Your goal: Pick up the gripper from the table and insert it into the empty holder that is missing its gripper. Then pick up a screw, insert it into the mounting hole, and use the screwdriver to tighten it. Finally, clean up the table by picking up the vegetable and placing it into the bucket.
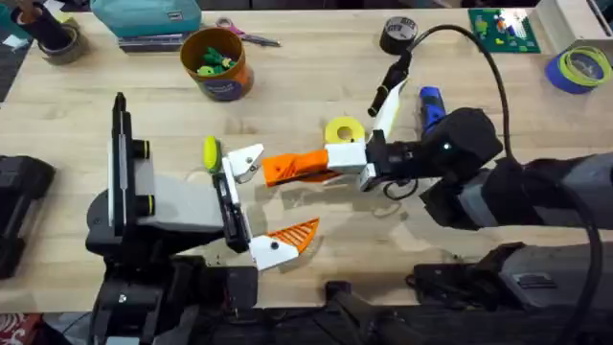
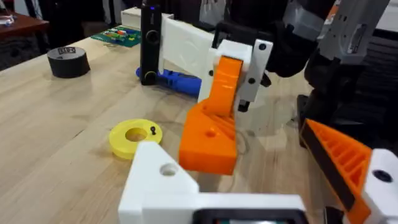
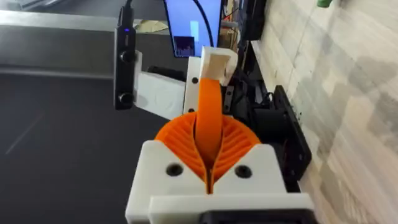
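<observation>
The table (image 1: 316, 105) is pale wood with a matt, visible grain. The orange finger (image 2: 211, 127) held between the jaws of the right gripper (image 1: 330, 163) is smooth matt plastic, its pads (image 3: 239, 140) ribbed. The holder (image 2: 165, 180) just beside it is matt white plastic. The screwdriver (image 2: 177, 81) looks like glossy blue plastic

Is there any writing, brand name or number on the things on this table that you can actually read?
None can be read.
Black tape roll: a pale label on its side, too blurred to read.
Orange bucket: dark blue band, with no text that can be made out.
Monitor behind the right gripper: bright blue screen, content too small to read.
</observation>
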